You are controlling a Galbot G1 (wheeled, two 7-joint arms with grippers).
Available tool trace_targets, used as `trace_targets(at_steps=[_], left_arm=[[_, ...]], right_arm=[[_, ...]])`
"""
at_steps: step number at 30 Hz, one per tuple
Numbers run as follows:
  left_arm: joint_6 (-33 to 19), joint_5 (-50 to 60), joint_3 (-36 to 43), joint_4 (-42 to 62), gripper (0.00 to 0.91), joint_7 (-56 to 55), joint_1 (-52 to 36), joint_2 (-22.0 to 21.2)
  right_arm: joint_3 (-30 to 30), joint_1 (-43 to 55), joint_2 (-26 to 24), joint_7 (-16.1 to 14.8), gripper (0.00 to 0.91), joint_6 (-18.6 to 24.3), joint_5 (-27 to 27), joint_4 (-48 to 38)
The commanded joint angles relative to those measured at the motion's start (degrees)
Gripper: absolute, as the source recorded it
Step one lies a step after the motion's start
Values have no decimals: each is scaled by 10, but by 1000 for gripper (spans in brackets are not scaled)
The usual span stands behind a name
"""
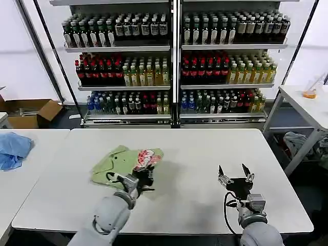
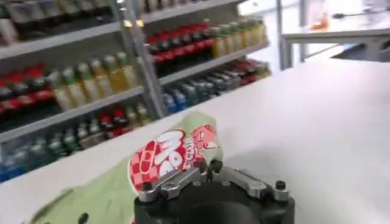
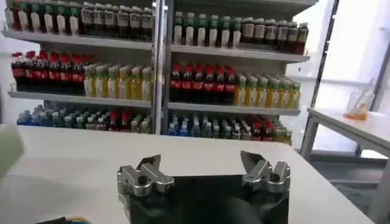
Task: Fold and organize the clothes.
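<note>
Shirt (image 1: 125,163) lies on table (image 1: 195,154), just ahead of & partly under left gripper (image 1: 146,177); contact looks likely, can't confirm. Right gripper (image 1: 235,174) well to the right of it, over bare tabletop. Bottle shelves (image 1: 174,66) behind both. Blue cloth (image 1: 14,148) far left of left gripper, on adjacent table.

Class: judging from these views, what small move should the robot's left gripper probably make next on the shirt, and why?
Probably open: the left gripper sits closed at the near edge of the crumpled light green cotton shirt, while the right gripper waits open, apart.
</note>
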Motion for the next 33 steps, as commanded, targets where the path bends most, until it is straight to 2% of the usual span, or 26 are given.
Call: trace_targets(at_steps=[1,4,9,13,17,18,20,22,25,33], left_arm=[[-2,-79,105,69,907,-55,-67,-92],[-11,-147,98,74,907,-60,-76,-113],[-92,-198,105,70,907,-51,-54,-117],[-105,-230,88,44,907,-47,-33,-118],[-112,-273,2,-6,907,-51,-11,-121],[-117,-262,-20,-22,907,-54,1,-110],[-130,-222,-42,-35,907,-58,16,-93],[-148,-170,-82,-48,907,-58,46,-65],[-154,-164,-132,-74,907,-65,84,-49],[-174,-151,-227,-118,907,-69,171,-58]], right_arm=[[0,-1,0,0,907,0,-1,2],[-1,0,1,0,907,-1,-2,3],[0,-2,-1,-2,907,-2,-2,5],[-4,5,-3,-3,907,-2,5,1],[-26,26,7,5,907,-11,77,-2],[-36,35,11,9,907,-18,112,-3],[-60,59,18,15,907,-23,137,-9],[-91,88,27,30,907,-26,170,-20],[-142,135,49,62,907,-34,244,-51],[-223,222,113,103,907,-33,326,-146]])
